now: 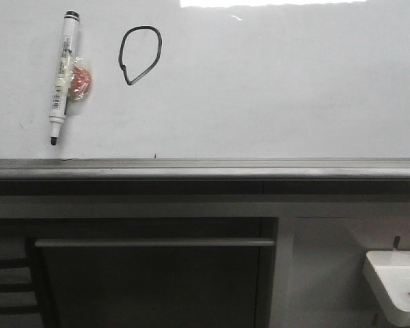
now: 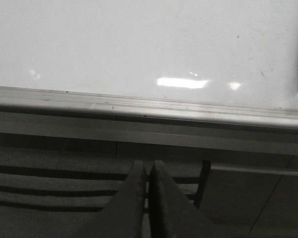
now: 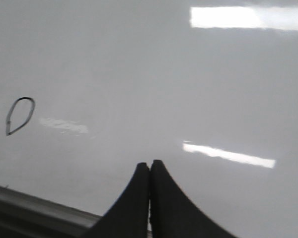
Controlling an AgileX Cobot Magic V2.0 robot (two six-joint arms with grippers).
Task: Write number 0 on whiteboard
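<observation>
We see the thin black hand-drawn oval loop, the number 0 (image 1: pixel 141 55), already on the large glossy white-grey whiteboard (image 1: pixel 287 89), sitting toward 11 o'clock in the front view, w/ its rounded top up and a pointed end at its own 7 o'clock. Just beside it, at its 9 o'clock, a white-barrelled black-capped marker (image 1: pixel 63 75) lies on the board, tip down, w/ a small orange-red lump in clear wrap (image 1: pixel 79 78) touching the barrel. The grey metal ledge (image 1: pixel 205 167) runs along the board's lower edge, and a small white tray (image 1: pixel 396 283) w/ sth red in it sits at 5 o'clock. The left gripper (image 2: pixel 149 171) has its fingers pressed together on nothing, hanging below the ledge; the right gripper (image 3: pixel 149 171) is likewise closed and empty, over bare board well apart from the loop, which shows small at 9 o'clock in its wrist view. We judge the writing itself done, so the risks now are abt spoiling it: a closed fingertip sweeping across the fresh ink would smear the loop, and a careless pass near the marker could knock it so its tip drags a stray line. The left arm rising could also catch the ledge.
</observation>
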